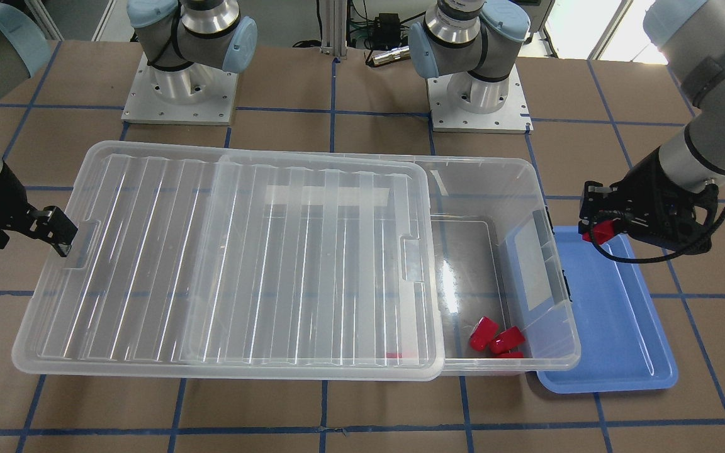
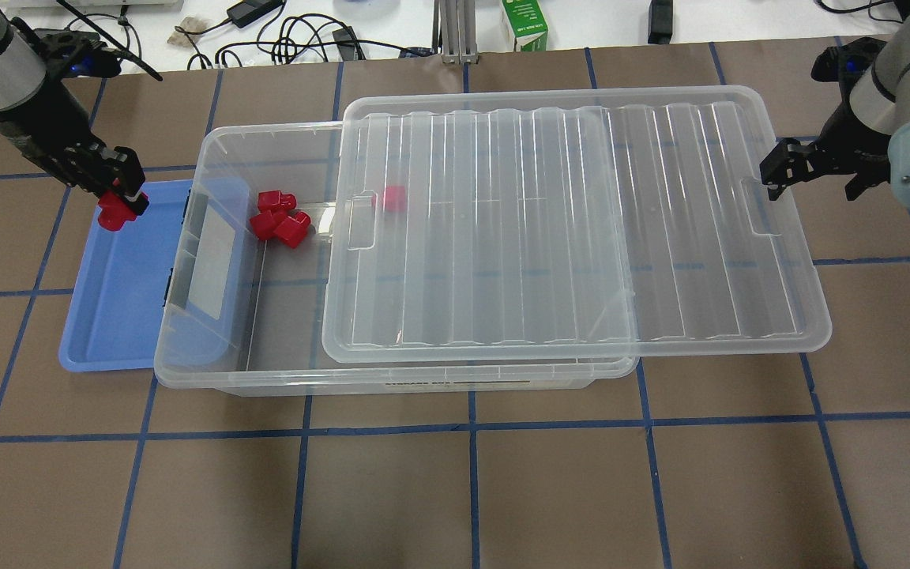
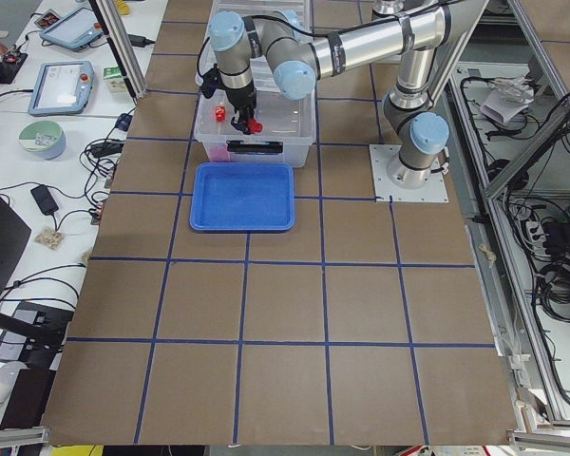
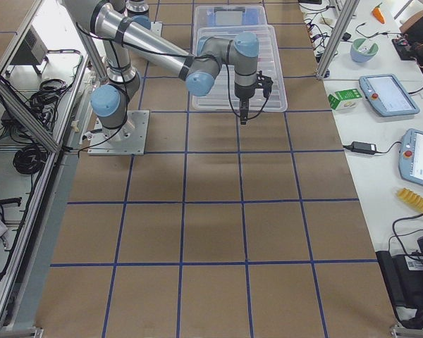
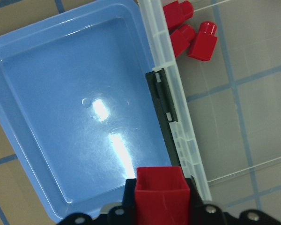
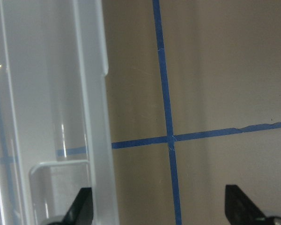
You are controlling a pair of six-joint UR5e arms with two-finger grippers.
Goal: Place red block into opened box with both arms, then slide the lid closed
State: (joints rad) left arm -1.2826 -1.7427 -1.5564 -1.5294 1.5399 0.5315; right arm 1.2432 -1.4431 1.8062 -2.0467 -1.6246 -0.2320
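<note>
- The left gripper [image 2: 117,188] hangs just outside the box's [image 2: 265,382] uncovered short end, above the blue tray [image 2: 115,316]. Its fingers are closed tight on the red block [image 2: 115,212].
- The red block is held clear of the tray floor and outside the box wall, beside the dark latch [image 5: 163,101].
- The lid [image 2: 565,229] lies on the box, slid toward the opposite end. It overhangs there and leaves the end near the tray uncovered.
- In the uncovered part of the box lies a cluster of red pieces [image 2: 277,221]. One more red piece [image 2: 390,197] shows through the lid.
- The right gripper [image 2: 772,170] sits beyond the box's covered end, at the lid's overhanging short edge. Its fingers [image 6: 82,208] are spread wide and hold nothing. I cannot tell whether one touches the lid.
</note>
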